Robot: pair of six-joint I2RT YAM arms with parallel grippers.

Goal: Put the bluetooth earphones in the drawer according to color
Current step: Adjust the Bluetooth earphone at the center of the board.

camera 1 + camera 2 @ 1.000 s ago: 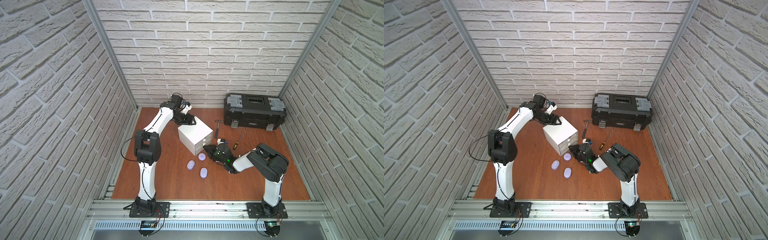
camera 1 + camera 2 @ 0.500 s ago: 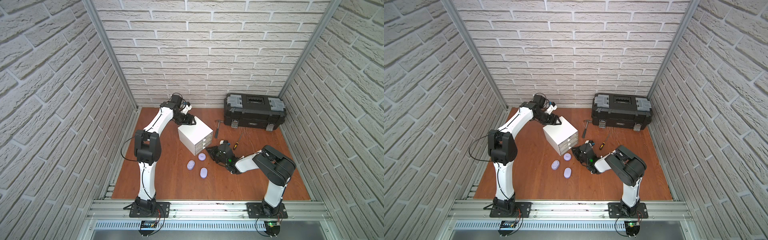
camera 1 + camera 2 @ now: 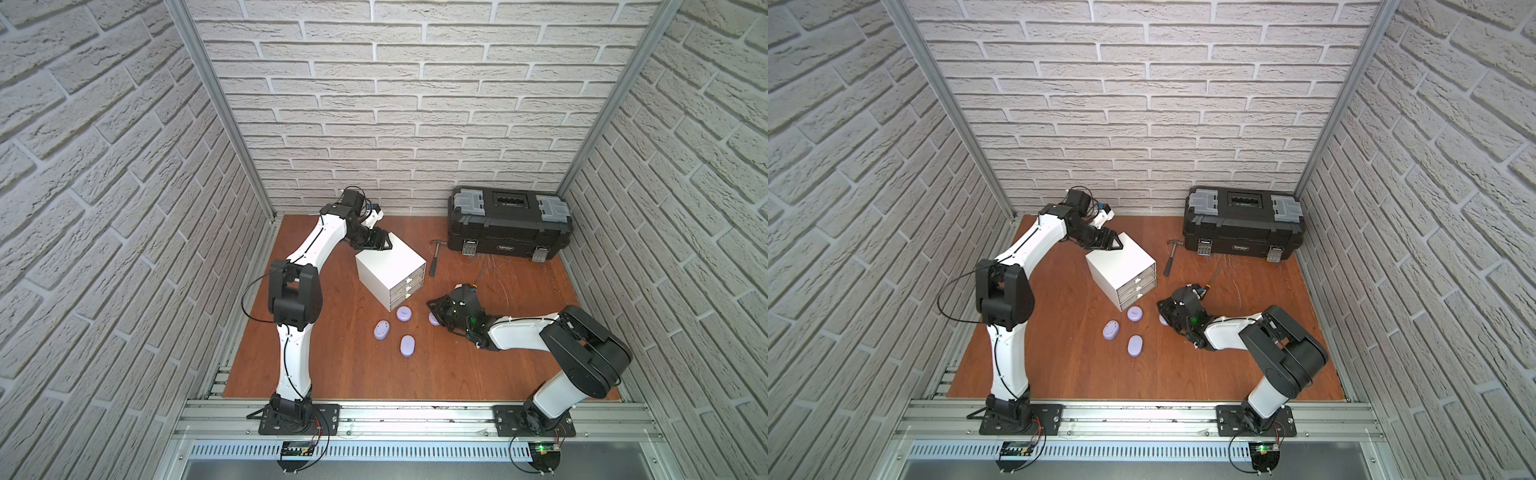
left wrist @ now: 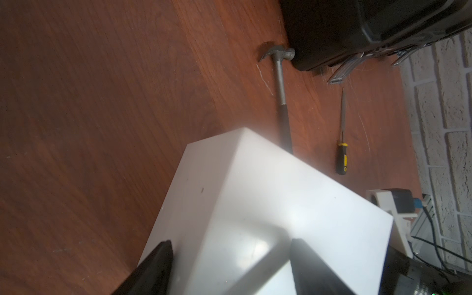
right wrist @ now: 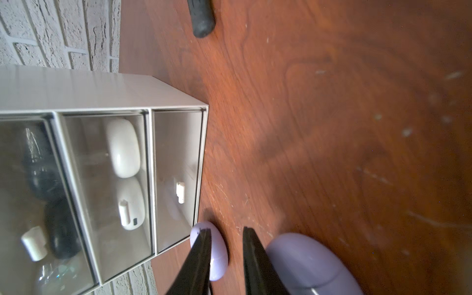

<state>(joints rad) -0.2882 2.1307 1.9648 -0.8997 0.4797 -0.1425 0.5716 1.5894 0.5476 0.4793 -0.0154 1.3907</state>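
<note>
- While set astride the back top corner of the drawer cabinet [image 3: 390, 262], left tool [image 3: 385, 244] with jaws well apart, fingers [image 4: 155, 265] laid against the white shell; probably steadying it, carrying nothing.
- Inside the cabinet, through the clear fronts in the right wrist view: black cases [image 5: 61, 229] in the top drawer [image 5: 15, 153], white cases [image 5: 122, 148] in the middle drawer [image 5: 86, 166], bottom drawer [image 5: 176, 143] apparently empty. All three pushed in.
- Two colours sorted, by the look of it; lavender yet to go in.
- Out on the tabletop [image 3: 332, 374] in front of the cabinet: four lavender cases [image 3: 382, 330], none stowed. One just at the foot of the bottom drawer, two further out, one furthest right and partly hidden.
- Low over the tabletop, right tool [image 5: 227, 229] with jaws only narrowly parted, bare wood between them, gripping nothing; one lavender case partly behind one finger, another just beside the opposite finger.
- Remaining, judged from this: pull the bottom drawer open, put in all four, push it shut.
- Further right and no part of the job: hammer [image 3: 435, 257], screwdriver [image 4: 342, 161], black toolbox [image 3: 507, 232].
</note>
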